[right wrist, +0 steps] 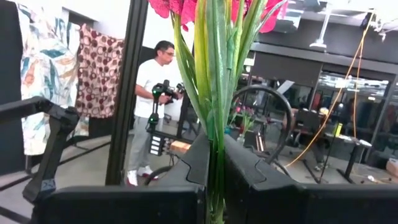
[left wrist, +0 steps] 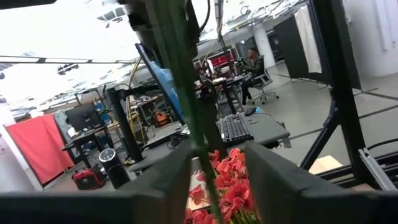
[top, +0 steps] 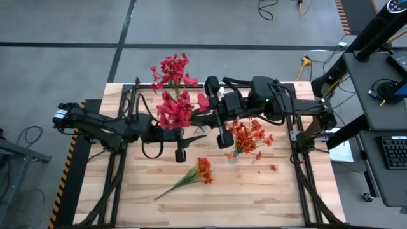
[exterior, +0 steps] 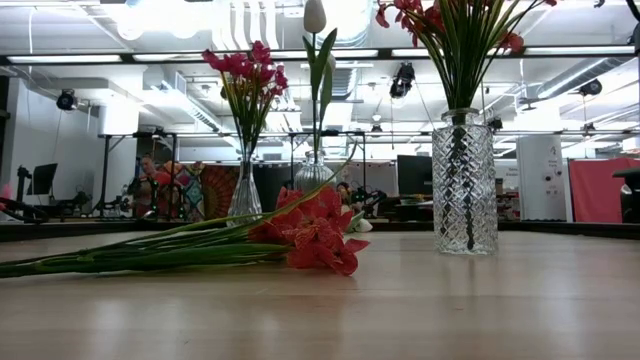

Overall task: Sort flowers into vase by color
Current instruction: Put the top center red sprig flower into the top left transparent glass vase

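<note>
Right pincer [right wrist: 214, 171]: clenched on a crimson-red bunch [top: 175, 109] by its stalks, raised at centre frame of the high view.
Left pincer [left wrist: 217, 171]: one thin green stalk [left wrist: 186, 93] runs between the fingers; whether the fingers press it, I cannot tell.
Orange-red stem [top: 191, 175]: lies flat on the surface [top: 254, 197], lower centre, not yet sorted.
Vases: crimson vase [exterior: 245, 195], white-bud vase [exterior: 313, 170] and orange-red vase [exterior: 464, 185] stand upright, apart from each other.
Risk, collision: both arms crowd centre frame; a sideways move could topple a vase.
Risk, slip: thin stalks could slide out of the grip.
Risk, missort: low, the crimson and orange-red heads look different.
</note>
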Motion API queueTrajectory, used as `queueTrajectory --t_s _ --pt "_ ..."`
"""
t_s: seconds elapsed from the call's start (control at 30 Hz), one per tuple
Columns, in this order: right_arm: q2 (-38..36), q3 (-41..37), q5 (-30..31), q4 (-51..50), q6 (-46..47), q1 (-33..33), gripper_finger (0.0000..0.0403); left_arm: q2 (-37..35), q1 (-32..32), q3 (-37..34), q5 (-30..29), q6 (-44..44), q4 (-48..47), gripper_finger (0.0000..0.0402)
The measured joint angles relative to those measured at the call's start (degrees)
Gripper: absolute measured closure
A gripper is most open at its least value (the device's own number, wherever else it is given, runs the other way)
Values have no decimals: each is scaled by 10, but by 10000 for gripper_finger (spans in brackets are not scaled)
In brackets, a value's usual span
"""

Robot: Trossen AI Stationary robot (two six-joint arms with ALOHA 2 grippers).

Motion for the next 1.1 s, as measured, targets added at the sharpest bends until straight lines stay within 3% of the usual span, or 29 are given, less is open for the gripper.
queueTrajectory --t_s 0.17,0.23,0.4,0.8,1.1 --pt "5 -1 0 -7 0 1 385 -3 0 0 -24 -1 -8 377" --pt "6 -1 -2 -8 2 1 385 -6 0 0 -26 -11 -13 392" --pt "6 -1 -1 -13 12 1 361 -14 0 0 -26 -30 -36 394" --pt "-7 -1 42 -70 12 1 248 -38 0 -11 -26 -64 -96 399" --pt "-34 -1 75 -153 7 0 209 -103 0 -62 -29 -83 -101 400"
